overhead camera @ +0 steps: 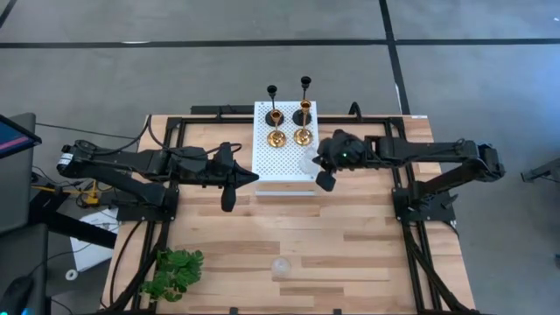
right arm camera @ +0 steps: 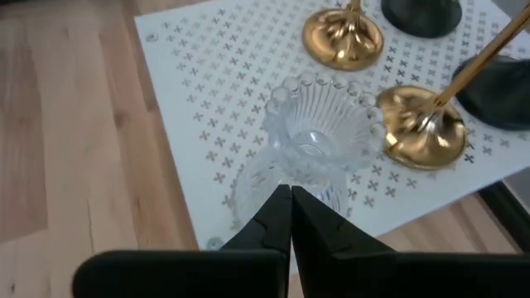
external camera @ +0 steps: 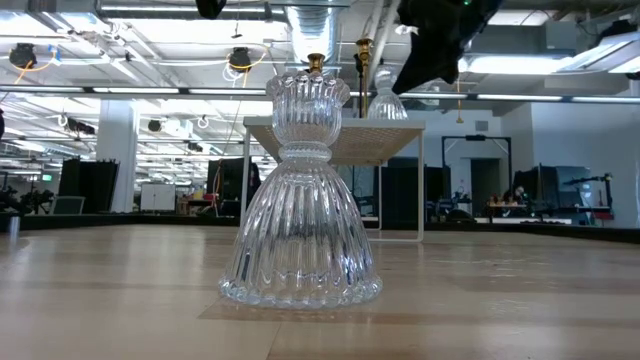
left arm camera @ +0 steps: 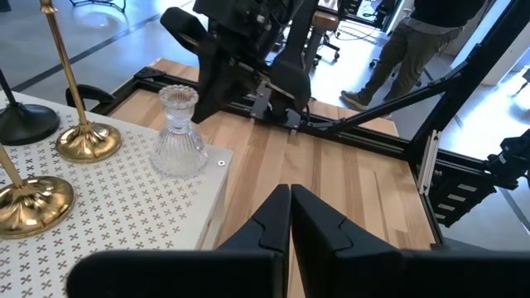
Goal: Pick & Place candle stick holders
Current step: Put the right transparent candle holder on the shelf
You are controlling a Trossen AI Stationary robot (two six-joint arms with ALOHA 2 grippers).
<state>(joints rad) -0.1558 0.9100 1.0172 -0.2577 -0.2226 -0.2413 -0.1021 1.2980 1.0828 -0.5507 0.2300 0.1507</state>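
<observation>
A clear glass holder (external camera: 300,200) stands alone on the pale wooden desk (overhead camera: 350,245) near its front edge. Farther back, the white perforated board (overhead camera: 284,162) carries another glass holder (left arm camera: 178,132), gold and black ones. Both arms' jaws are closed, empty. Beyond, an open workshop.

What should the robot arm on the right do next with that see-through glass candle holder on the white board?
Probably open the right end effector and lower it around the clear ribbed glass candle holder. Its fingers are pressed shut just beside the holder's neck, so they cannot grip anything yet. The holder stands upright near the corner of the white perforated board, untouched.
</observation>
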